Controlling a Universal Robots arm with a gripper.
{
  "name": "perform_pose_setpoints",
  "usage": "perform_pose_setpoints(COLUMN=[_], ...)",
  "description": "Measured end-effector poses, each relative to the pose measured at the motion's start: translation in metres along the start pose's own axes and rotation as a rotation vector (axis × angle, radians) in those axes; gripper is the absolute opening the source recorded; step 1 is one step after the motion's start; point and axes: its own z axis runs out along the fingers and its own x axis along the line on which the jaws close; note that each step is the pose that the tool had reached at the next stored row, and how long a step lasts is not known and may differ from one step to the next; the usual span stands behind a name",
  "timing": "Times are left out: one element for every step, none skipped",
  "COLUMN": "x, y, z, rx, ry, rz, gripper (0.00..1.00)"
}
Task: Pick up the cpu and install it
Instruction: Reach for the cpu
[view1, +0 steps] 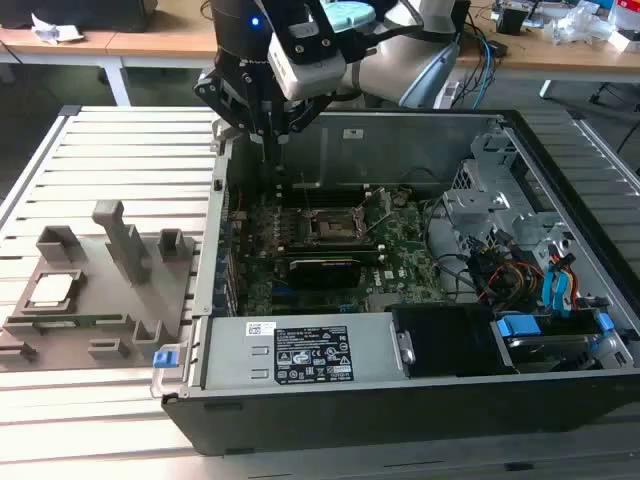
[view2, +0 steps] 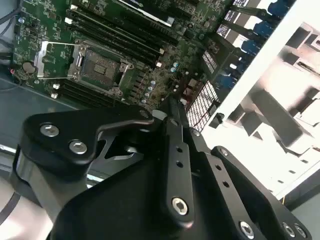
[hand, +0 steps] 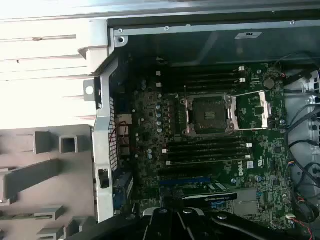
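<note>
The fingers (view2: 175, 142) look pressed together with nothing between them, hanging over the inside of the open computer case (view1: 213, 215) near its left wall, upper middle of the exterior view. The cpu (view1: 52, 290) lies flat in a recess of the grey tray (view1: 105, 305) on the slatted worktop (view1: 110, 150), lower left of that frame, well apart. The socket (view1: 330, 228) stands open, likely ready to receive it.

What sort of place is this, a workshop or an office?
Most likely a robotics lab or workshop: a robot arm hangs over an open computer case on a slatted metal table, with cluttered wooden desks behind.
</note>
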Motion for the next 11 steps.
perform_pose_setpoints(x=[0.0028,0.0107,0.0147,0.019,0.0233,0.0277,0.0333,0.0381,0.0451,0.0522,0.0569], y=[-0.0002,-0.0008,-0.0011,-0.0014,-0.0017,-0.0021,-0.0025,-0.0029,-0.0034,-0.0039,-0.0042], z=[-0.0002,-0.0003,-0.0004,-0.0005,-0.0006,-0.0007,-0.0009,-0.001,-0.0012,-0.0013,-0.0015], rx=[0.0001,0.0001,0.0,0.0,0.0,0.0,0.0001,0.0,0.0,0.0,0.0], ry=[0.0001,0.0,0.0,0.0,-0.0001,0.0,0.0,-0.0001,-0.0001,-0.0001,-0.0001], rz=[0.0,0.0,0.0,0.0,0.0,0.0,0.0,0.0,0.0,0.0,0.0], gripper=[0.11,0.11,0.11,0.11,0.11,0.11,0.11,0.11,0.11,0.11,0.11])
